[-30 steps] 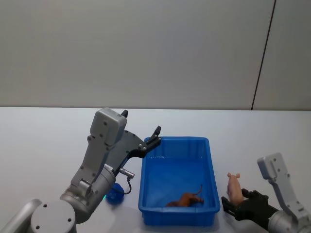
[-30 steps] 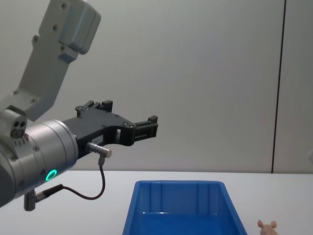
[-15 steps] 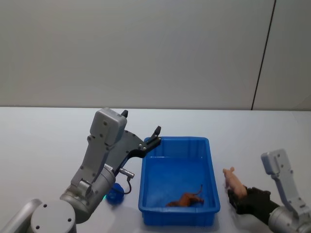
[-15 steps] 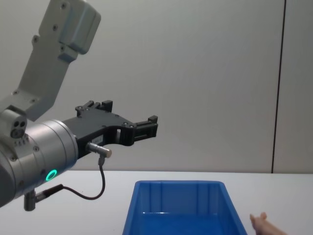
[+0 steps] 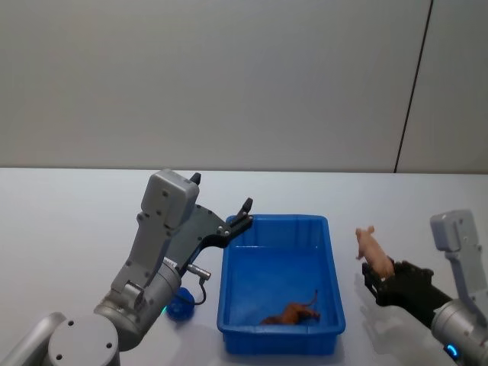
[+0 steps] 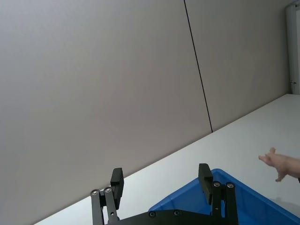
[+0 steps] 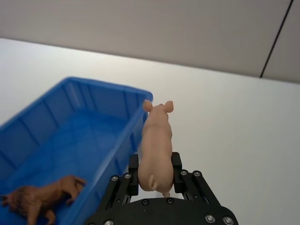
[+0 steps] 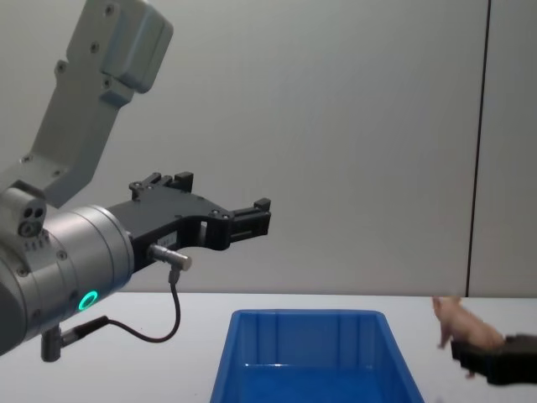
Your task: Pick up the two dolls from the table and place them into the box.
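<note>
A plain grey wall (image 5: 229,76) backs the white table (image 5: 69,206).

Head view: the box (image 5: 278,220) sits centre, with the brown doll (image 5: 293,313) lying at its near end, so one half of the job looks done. The right gripper (image 5: 377,270) is clamped on the pig (image 5: 373,247), which is off the table and just right of the box, not yet over it. The left gripper (image 5: 239,213) hangs over the box's far left corner, empty. It is probably parked there so that it leaves the opening free.

Left wrist view: the left gripper's (image 6: 161,179) jaws stand wide apart with nothing between them. The box corner (image 6: 234,197) lies below, and the pig's snout (image 6: 275,161) shows beyond it.

Right wrist view: the fingers (image 7: 133,162) pinch the pig's (image 7: 156,136) rump from both sides, its head pointing away. That grip leaves most of the body free, so the pig should drop cleanly on release. The box rim (image 7: 108,84) is just beside it.

Chest view: the pig (image 8: 464,326) rides low over the table, likely being lifted so that its legs clear the wall on the way across. What remains is a short sideways carry and a release.
</note>
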